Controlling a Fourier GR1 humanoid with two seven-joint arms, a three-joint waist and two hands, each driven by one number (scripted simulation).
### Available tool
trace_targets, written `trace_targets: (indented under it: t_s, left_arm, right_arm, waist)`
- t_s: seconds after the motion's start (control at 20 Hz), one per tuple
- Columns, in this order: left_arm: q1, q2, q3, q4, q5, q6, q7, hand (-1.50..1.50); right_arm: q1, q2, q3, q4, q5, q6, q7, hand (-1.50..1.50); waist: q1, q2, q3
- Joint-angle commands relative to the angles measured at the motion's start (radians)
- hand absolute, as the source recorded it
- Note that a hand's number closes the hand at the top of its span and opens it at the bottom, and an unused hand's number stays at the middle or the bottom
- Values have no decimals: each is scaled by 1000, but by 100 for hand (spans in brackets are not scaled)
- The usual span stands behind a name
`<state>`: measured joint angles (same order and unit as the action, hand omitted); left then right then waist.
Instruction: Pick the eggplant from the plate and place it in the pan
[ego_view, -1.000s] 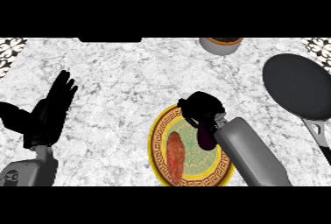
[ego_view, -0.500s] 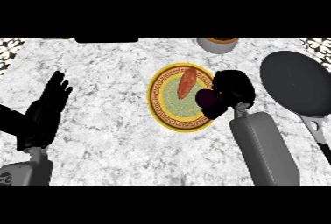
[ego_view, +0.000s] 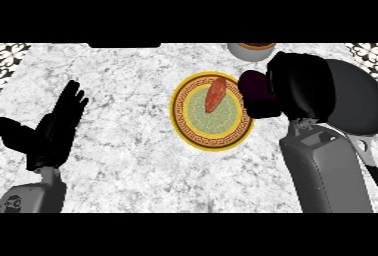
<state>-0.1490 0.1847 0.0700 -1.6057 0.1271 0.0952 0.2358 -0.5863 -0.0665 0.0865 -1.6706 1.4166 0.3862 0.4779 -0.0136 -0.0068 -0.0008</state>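
Note:
My right hand (ego_view: 301, 85) is curled round a dark purple eggplant (ego_view: 257, 94), held above the counter between the plate and the pan. The plate (ego_view: 198, 138), yellow-rimmed with a green centre, lies left of the hand and carries a reddish-brown oblong food item (ego_view: 215, 94) near its top edge. The dark grey pan (ego_view: 357, 97) lies at the right, largely hidden behind my right hand and forearm. My left hand (ego_view: 53, 129) rests open at the left edge, fingers up.
A grey cup or bowl (ego_view: 251, 50) with a brown inside stands at the counter's back edge, just above the plate and my right hand. Patterned tiles show at both top corners. The pan's handle runs down behind my right forearm.
My right hand closed on the eggplant, lifted it off the plate and carried it right toward the pan. The reddish item stayed on the plate. The left hand stayed still.

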Motion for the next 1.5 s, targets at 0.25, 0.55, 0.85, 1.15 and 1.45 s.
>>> trace_targets:
  t_s: [0.25, 0.55, 0.85, 1.15, 1.45]
  left_arm:
    - [25, 2, 8, -2, 2, -34, -19, 0]
    - [-41, 3, 18, 6, -5, -11, 32, 0]
    - [-15, 2, 37, -20, 28, -31, 38, 0]
    - [-17, -8, 21, 30, -21, -29, -30, 0]
    - [-29, -20, 4, 8, -20, -26, 15, 0]
  right_arm:
    - [-74, -95, -215, 3, -75, -32, 2, 150]
    - [-62, -215, -387, 98, -184, -142, -107, 150]
    - [-21, -375, -557, 288, -301, -275, -302, 150]
    - [-34, -481, -630, 603, -371, -433, -508, 150]
    - [-153, -475, -618, 981, -375, -617, -659, 150]
  waist:
    - [19, 7, 1]
    - [15, 8, 1]
    - [17, 10, 2]
    - [21, 12, 1]
    - [44, 17, 3]
